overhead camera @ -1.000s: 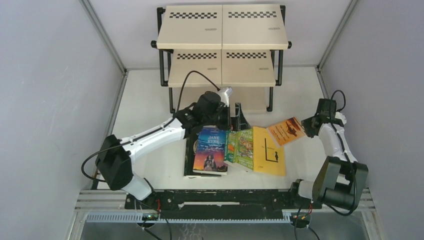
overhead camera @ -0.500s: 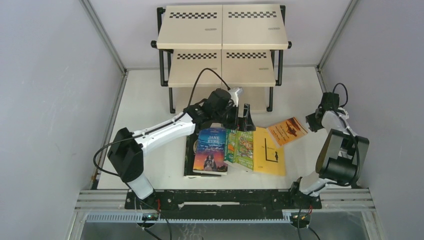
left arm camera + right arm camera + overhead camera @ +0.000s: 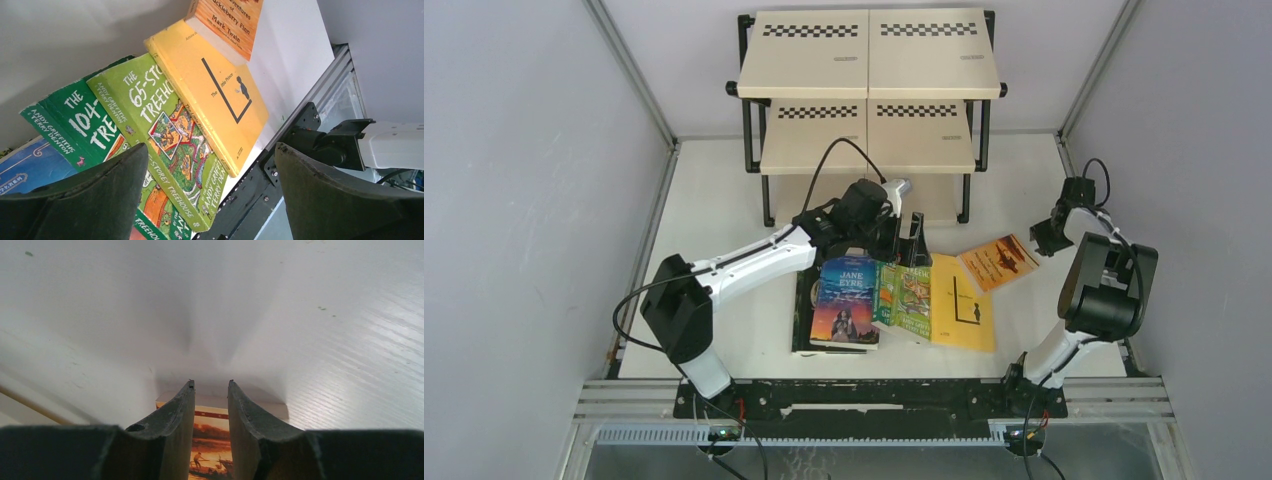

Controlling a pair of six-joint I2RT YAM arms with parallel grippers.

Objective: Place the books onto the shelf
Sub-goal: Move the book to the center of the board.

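Here the left gripper [image 3: 906, 238] hangs wide open above the green books [image 3: 165, 135]; the right gripper [image 3: 211, 382], jaws narrowly parted and empty, sits just beside the orange book [image 3: 998, 261].

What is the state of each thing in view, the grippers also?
shelf: upright, standing behind the books.
blue book: lying flat, cover up.
green books: flat, overlapping.
yellow book: flat, cover up.
orange book: cover up, not gripped.
left gripper: wide open, holding nothing.
right gripper: partly open, holding nothing.
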